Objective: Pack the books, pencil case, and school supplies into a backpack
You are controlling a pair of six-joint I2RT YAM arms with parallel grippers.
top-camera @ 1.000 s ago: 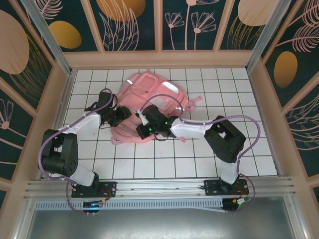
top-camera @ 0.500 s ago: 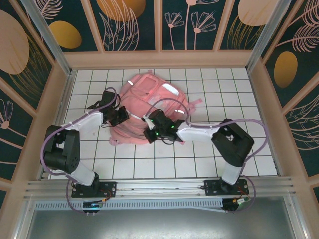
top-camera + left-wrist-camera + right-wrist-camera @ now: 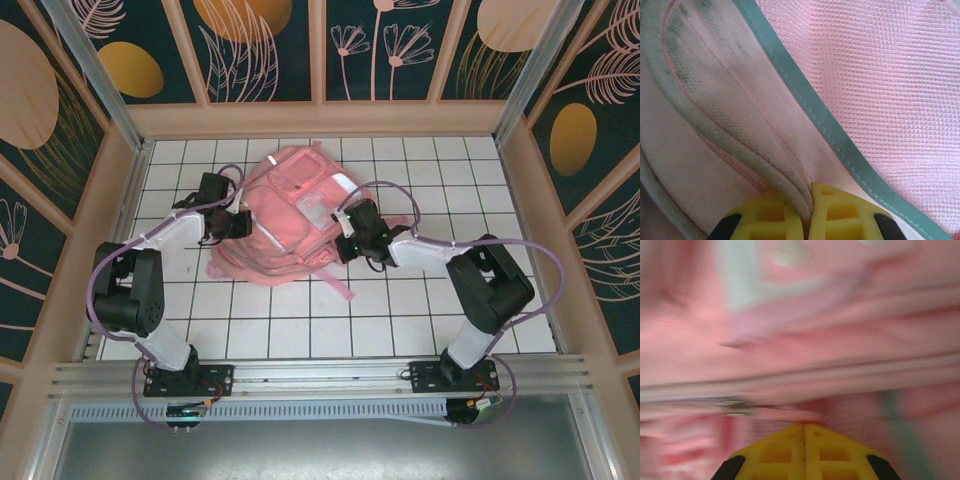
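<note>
- Backpack (image 3: 290, 222): one, pink, lying slumped on the tiled worktop (image 3: 400, 320). It is soft cloth and probably light, so it is likely to sag and fold when lifted. A seam or bound edge looks like the firmest hold.
- Left fingers (image 3: 855, 207): at the backpack's left edge, clenched on a fold of its piped seam.
- Right fingers (image 3: 790, 437): at the backpack's right edge, pressed together. Blur hides whether any cloth is pinched.
- Count: one backpack, two arms.

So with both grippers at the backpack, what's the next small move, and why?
Probably the right gripper, shut at the right side of the backpack, opens while the left gripper releases its fabric fold. The backpack looks partly unzipped and needs opening further.
</note>
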